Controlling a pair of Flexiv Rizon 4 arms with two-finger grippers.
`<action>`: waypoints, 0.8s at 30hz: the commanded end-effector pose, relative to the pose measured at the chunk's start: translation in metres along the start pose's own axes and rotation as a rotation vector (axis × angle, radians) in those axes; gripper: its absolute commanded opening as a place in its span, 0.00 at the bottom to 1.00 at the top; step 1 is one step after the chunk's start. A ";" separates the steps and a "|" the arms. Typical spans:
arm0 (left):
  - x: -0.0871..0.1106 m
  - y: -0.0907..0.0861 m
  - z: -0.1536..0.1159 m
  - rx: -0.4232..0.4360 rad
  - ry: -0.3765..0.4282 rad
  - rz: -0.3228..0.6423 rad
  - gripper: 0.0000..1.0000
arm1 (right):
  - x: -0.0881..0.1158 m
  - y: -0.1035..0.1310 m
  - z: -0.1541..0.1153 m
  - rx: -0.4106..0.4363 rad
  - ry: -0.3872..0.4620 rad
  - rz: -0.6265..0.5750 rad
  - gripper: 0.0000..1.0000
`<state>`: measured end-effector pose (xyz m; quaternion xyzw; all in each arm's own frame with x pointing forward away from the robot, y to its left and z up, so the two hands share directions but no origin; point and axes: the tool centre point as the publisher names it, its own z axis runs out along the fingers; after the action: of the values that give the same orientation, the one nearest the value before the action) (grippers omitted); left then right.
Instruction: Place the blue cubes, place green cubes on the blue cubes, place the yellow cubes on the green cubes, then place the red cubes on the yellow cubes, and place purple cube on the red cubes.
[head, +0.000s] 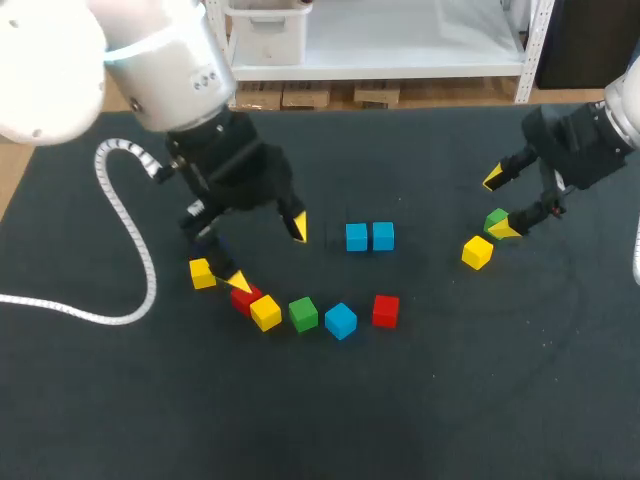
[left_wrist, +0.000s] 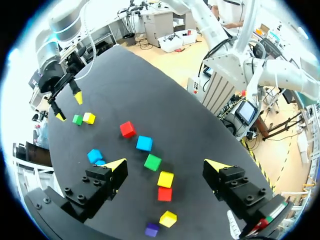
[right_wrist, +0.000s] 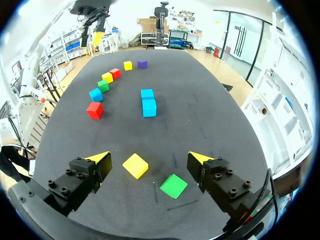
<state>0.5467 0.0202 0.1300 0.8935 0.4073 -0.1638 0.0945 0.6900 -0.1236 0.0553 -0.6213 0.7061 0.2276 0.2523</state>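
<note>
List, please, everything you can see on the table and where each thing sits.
Table: one, black, under everything.
Blue cubes: three; two side by side mid-table, one in the front row.
Green cubes: two; one in the row, one at the right.
Yellow cubes: three; two at the row's left, one beside the right green.
Red cubes: two; row's right end, row's left part.
Purple cube: one, past the row's left end.
Cable: one, white, table's left.
Left gripper: open, over the row's left end.
Right gripper: open, over the right green.
</note>
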 end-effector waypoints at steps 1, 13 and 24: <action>-0.011 0.012 0.017 0.038 0.025 -0.001 1.00 | 0.000 -0.001 0.000 -0.002 -0.003 -0.001 1.00; -0.028 0.034 0.070 0.089 0.071 0.030 1.00 | 0.000 -0.001 0.000 -0.002 -0.003 -0.001 1.00; -0.018 0.047 0.104 0.112 0.108 0.042 1.00 | 0.000 -0.001 0.000 -0.002 -0.003 -0.001 1.00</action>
<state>0.5424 -0.0493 0.0494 0.9133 0.3843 -0.1297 0.0365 0.6901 -0.1235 0.0553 -0.6212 0.7061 0.2277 0.2522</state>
